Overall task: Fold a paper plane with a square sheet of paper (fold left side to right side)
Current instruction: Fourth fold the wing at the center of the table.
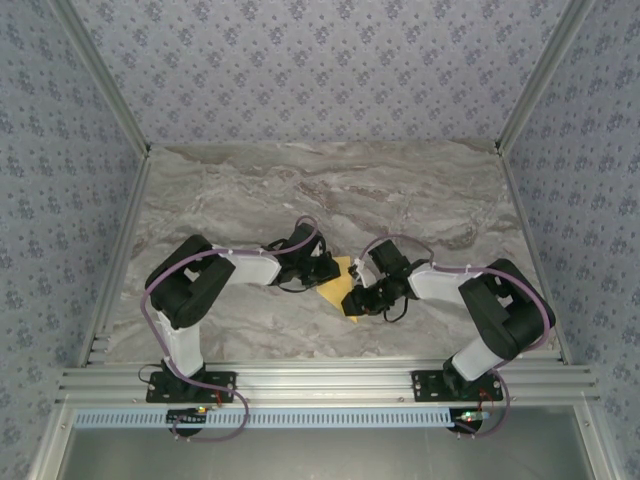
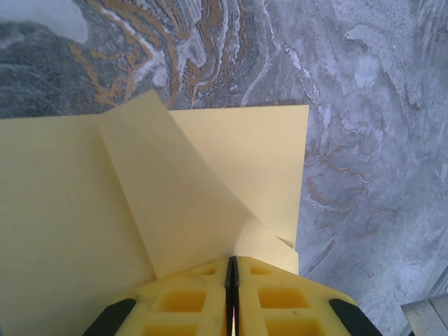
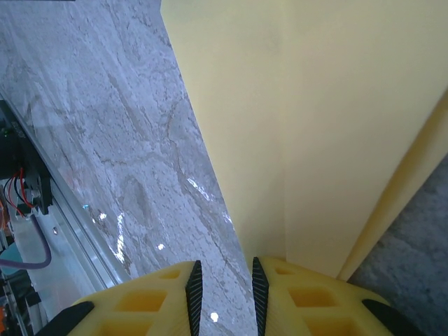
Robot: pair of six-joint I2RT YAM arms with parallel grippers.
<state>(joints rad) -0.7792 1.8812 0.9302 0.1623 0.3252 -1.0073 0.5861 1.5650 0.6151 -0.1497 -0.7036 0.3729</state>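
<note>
Closest of all are the yellow fingers (image 2: 182, 301) of the left gripper (image 2: 232, 266). They are pressed tight together, and as far as I can tell a corner of the square sheet of paper (image 2: 63, 210) is pinched between them. That corner is lifted up and bent over the rest of the sheet, so a big flap leans across it in a soft curve and is not pressed flat. The right gripper (image 3: 222, 273) has its jaws a little way apart, with the table (image 3: 126, 140) showing in the gap. It holds nothing, and one finger sits right at the paper's edge. From above, the paper lies on the table between the two grippers, toward the robot's side. I think the job is well under way, because earlier folds are already in the paper, but the one being made now has no sharp crease yet. A pointed end is already there, near the right gripper. The flap has to be laid down and rubbed flat, but some other folds are already done.
</note>
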